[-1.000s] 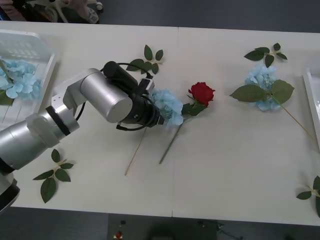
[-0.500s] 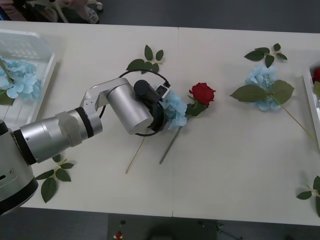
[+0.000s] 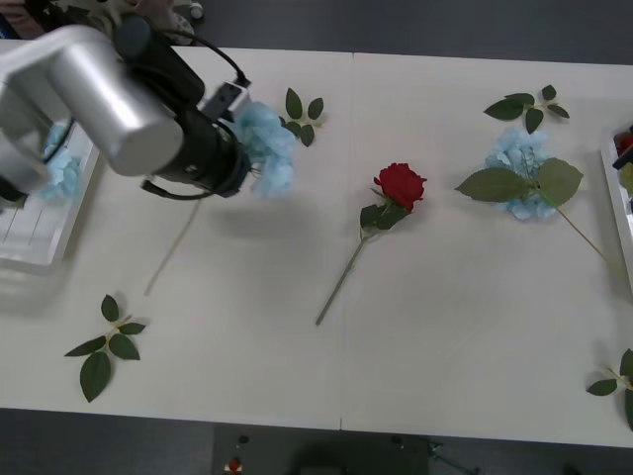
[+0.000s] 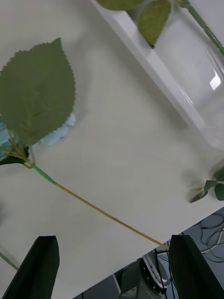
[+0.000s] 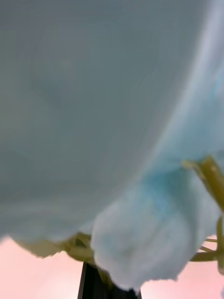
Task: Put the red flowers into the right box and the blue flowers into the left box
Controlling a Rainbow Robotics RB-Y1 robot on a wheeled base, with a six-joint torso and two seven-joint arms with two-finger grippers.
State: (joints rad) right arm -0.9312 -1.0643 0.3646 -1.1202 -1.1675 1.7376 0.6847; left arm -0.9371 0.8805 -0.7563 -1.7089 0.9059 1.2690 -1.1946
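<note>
My left gripper [image 3: 240, 156] is shut on a blue flower [image 3: 267, 148] and holds it off the table, its thin stem [image 3: 173, 247] hanging down. The flower's pale petals [image 5: 140, 224] press against the left wrist camera. The left box [image 3: 40, 237] lies partly under that arm, with another blue flower [image 3: 61, 170] inside. A red flower [image 3: 401, 184] lies mid-table. A third blue flower [image 3: 519, 158] lies near the right box [image 3: 611, 188]. My right gripper [image 4: 114, 268] hangs open over that flower's stem [image 4: 102, 212], beside the right box rim [image 4: 158, 74].
Loose green leaf sprigs lie at the back middle [image 3: 302, 109], back right [image 3: 529, 107], front left [image 3: 104, 346] and front right [image 3: 618, 381]. A big leaf [image 4: 35, 88] of the right-hand blue flower spreads over the table. A table seam runs down the middle.
My left arm has lifted the blue flower from beside the red flower and carried it left and back, towards the left box. The red flower stays in place.
</note>
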